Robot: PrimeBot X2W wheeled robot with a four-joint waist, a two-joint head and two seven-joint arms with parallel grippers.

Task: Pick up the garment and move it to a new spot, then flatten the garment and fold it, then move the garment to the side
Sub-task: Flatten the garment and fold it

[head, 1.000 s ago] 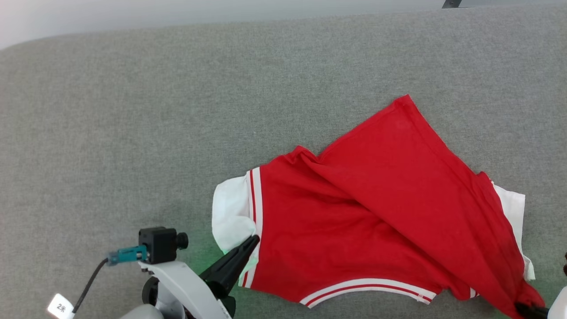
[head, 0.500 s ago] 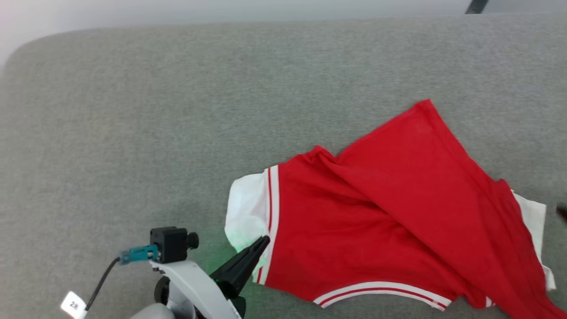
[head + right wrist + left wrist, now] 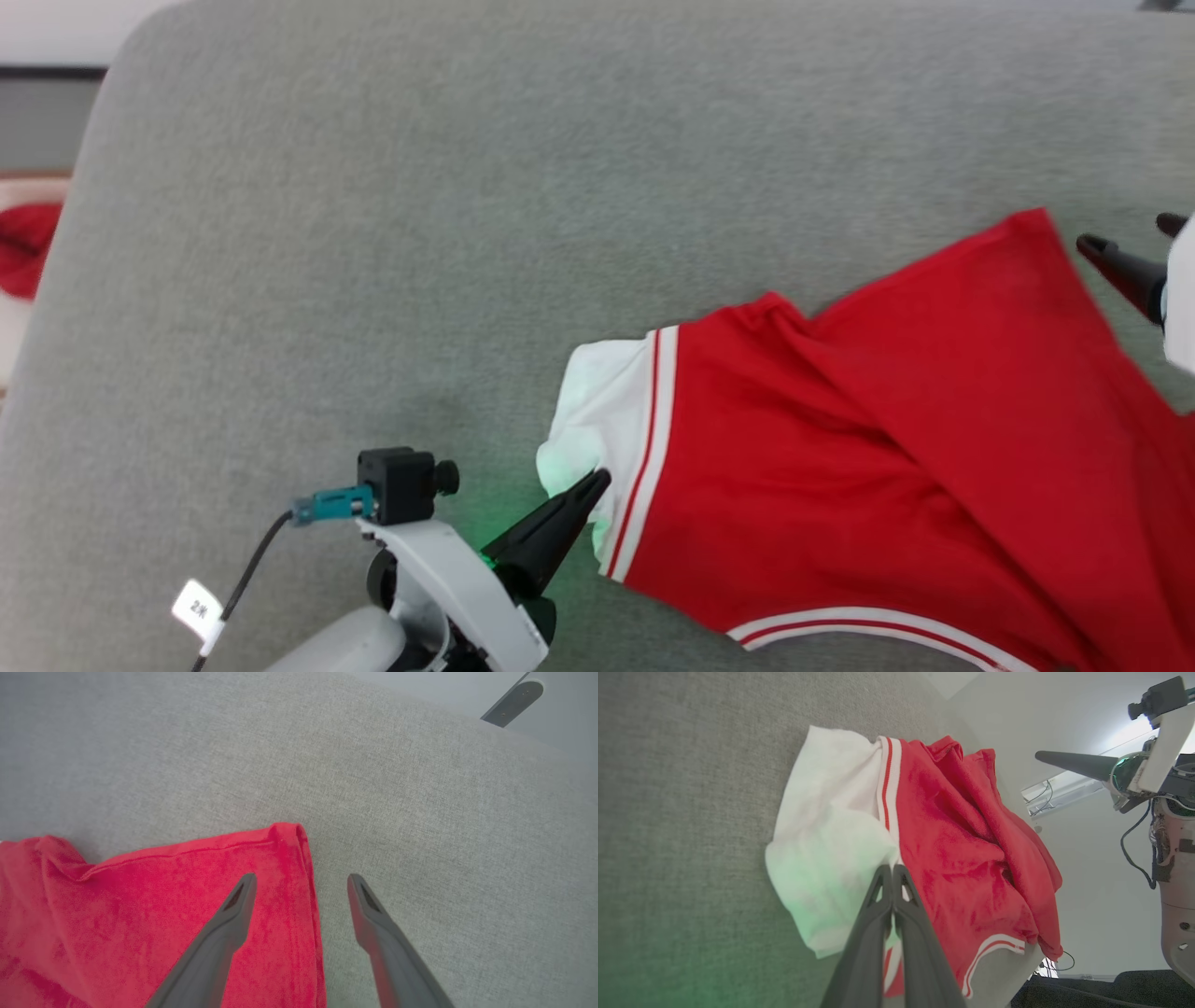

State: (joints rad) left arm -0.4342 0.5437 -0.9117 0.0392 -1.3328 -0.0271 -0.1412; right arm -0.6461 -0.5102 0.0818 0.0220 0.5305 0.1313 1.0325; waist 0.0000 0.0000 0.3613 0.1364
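The jersey [image 3: 887, 448] lies rumpled, doubled over itself, at four o'clock on the grey surface [image 3: 373, 233], its white sleeve [image 3: 597, 420] pinched in the closed left end effector [image 3: 597, 481], the right end effector [image 3: 1127, 233] spread wide over its one-o'clock corner, where a shallow bite could miss the hem.

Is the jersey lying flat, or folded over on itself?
Folded over. The jersey has a big red flap lying diagonally across its body, and the white sleeve is bunched.
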